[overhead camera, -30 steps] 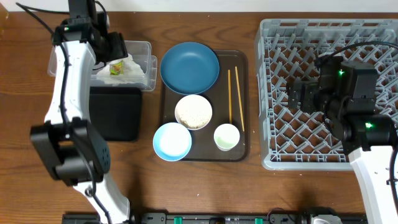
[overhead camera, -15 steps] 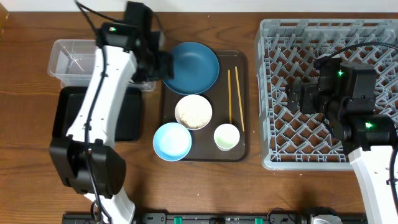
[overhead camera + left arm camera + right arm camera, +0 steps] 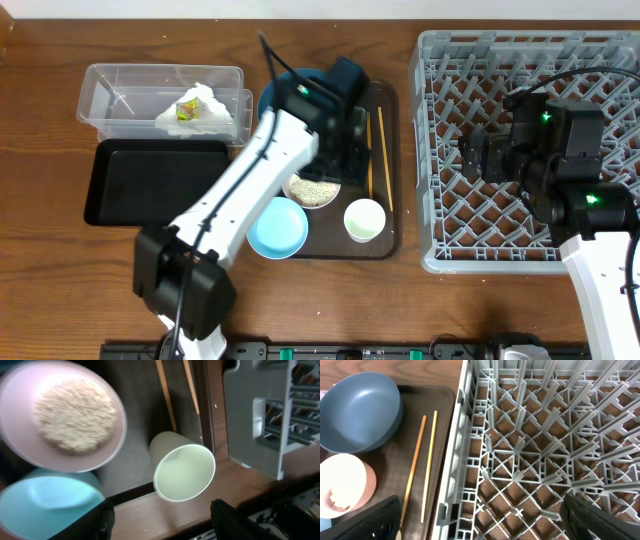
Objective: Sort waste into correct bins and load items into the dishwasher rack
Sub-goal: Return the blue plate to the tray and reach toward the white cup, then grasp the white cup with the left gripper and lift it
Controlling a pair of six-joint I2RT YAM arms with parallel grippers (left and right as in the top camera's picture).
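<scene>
Nearest the robot's side of the wooden desk (image 3: 60,280), a round light blue bowl (image 3: 252,228) and a small white cup (image 3: 167,442) are seen upright at the front of the dark brown serving tray (image 3: 330,245). Nothing is visible inside either. Just behind them, a round white bowl (image 3: 312,203) is set on the same tray, and a loose pile of whitish rice-like food scraps (image 3: 75,407) is held in it. The left claw (image 3: 165,521) is poised above this bowl and the cup, fingers spread and nothing gripped. The pair of thin wooden chopsticks (image 3: 422,470) is laid lengthwise on the tray, towards the large grey plastic dishwasher rack (image 3: 432,150). Over that rack the right claw (image 3: 485,525) is held fully released. To the left a shallow black rectangular tray (image 3: 100,190) is placed, and behind it a clear plastic rectangular tub (image 3: 100,80), in which a crumpled white tissue (image 3: 210,115) and a yellow-green snack wrapper (image 3: 187,108) are contained. The large dark blue bowl (image 3: 370,440), at the serving tray's far end, is mostly covered from above by the left arm (image 3: 250,180), as is the white bowl's far rim. Only the fingertips of each claw are caught, cut off by the lower edge of the wrist views.
</scene>
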